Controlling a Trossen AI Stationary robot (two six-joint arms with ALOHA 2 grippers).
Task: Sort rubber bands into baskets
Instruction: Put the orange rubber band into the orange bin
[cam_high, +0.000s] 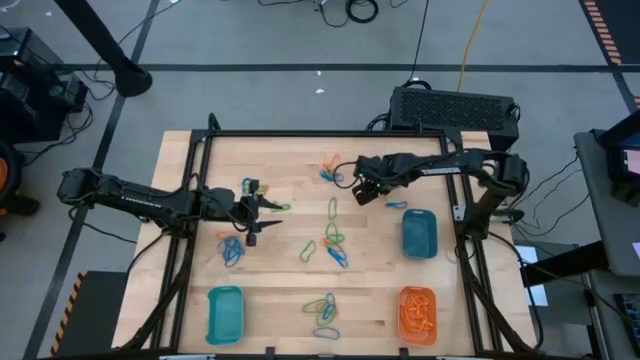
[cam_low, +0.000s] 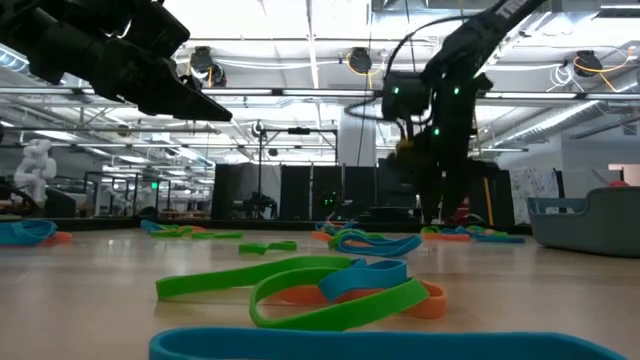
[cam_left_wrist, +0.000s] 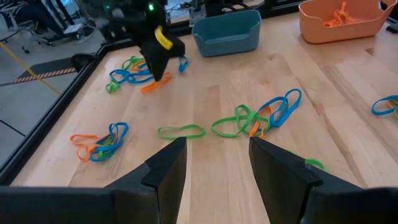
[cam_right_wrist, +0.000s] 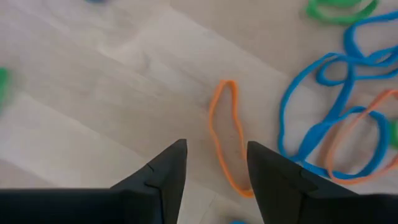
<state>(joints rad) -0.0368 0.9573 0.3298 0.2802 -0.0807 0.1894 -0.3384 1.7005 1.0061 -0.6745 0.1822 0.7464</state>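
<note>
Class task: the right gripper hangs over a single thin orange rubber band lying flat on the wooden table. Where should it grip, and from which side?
Grip one long strand of the thin orange rubber band, near its middle, coming straight down from above. It lies flat as a narrow loop, so only a top-down pinch gets fingers around a strand. The right gripper looks open just above it; blue bands lie close beside.

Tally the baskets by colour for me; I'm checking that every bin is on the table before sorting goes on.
Teal-blue baskets: 2
Orange basket: 1
Total: 3
</note>
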